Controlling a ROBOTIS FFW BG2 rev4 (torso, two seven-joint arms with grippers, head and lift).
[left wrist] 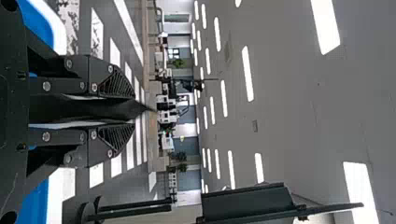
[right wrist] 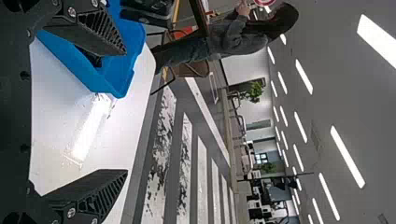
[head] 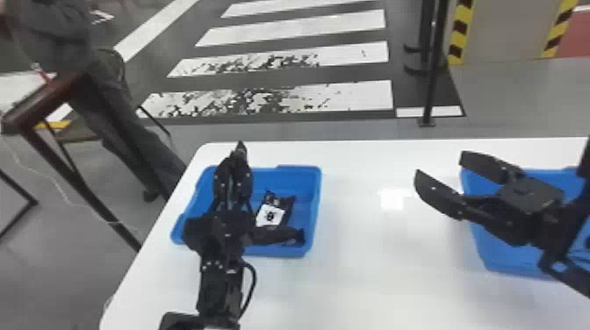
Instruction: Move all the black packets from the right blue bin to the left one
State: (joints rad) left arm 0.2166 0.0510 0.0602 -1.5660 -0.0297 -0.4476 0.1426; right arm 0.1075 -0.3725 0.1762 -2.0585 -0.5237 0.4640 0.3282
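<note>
Black packet [left wrist: 112, 108] in left gripper [head: 233, 172]; post [head: 431, 74] beyond table [head: 373, 285].

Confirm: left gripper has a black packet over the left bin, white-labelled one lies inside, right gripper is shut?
Wrong on the right gripper: head view shows it open, fingers apart. The left gripper does hold a black packet over the left bin, and the white-labelled one lies inside.

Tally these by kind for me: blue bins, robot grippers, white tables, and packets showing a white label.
Blue bins: 2, the left bin and the right bin
Grippers: 2, the left gripper and the right gripper
White tables: 1, the white table
Packets showing a white label: 1, the labelled packet in the left bin
Total: 6
</note>
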